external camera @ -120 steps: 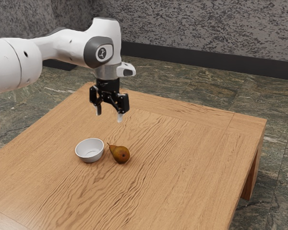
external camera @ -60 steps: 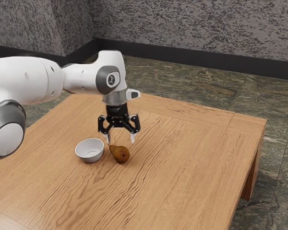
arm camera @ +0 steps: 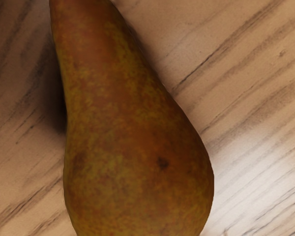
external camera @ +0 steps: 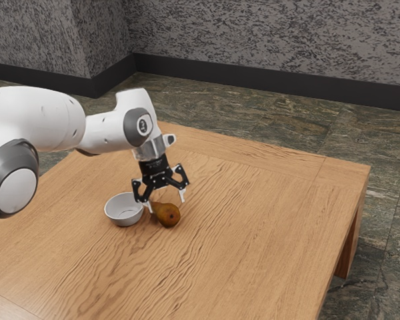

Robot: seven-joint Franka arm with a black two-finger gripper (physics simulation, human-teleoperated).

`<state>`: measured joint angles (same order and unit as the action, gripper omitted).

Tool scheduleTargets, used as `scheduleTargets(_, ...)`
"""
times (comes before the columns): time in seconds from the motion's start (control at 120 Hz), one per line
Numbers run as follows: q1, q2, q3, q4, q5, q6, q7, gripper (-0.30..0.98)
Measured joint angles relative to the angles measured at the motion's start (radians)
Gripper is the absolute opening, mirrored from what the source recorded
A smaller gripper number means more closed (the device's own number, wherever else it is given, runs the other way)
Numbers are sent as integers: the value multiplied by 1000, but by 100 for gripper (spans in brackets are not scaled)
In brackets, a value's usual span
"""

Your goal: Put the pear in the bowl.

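Note:
In the exterior view my black gripper (external camera: 167,203) hangs tilted just over the pear, its two light fingertips wide apart with the pear's narrow end below and between them. The brown-green pear (external camera: 168,215) lies on its side on the table. Just to the exterior view's left of it stands the white bowl (external camera: 125,219), with nothing in it; one fingertip is close to its rim. Seen from my hand, the pear (arm camera: 132,142) is large and near, lying on the wood. Whether a finger touches the pear I cannot tell.
The wooden table (external camera: 267,227) extends around the pear and bowl, with its far edge and a corner toward the exterior view's right. Beyond it are a stone floor (external camera: 267,110) and a grey wall (external camera: 273,40).
My gripper has come down from high above the table to the pear, tilting over the last half second. The pear and the bowl have stayed where they were.

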<state>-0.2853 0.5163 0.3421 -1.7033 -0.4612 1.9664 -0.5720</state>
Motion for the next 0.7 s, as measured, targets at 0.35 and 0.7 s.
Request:
scheduleTargets(0.35, -1, 37, -6, 31, 77, 52, -180, 69)
scheduleTargets(0.7, -1, 39, -6, 8, 49, 65, -303, 69)
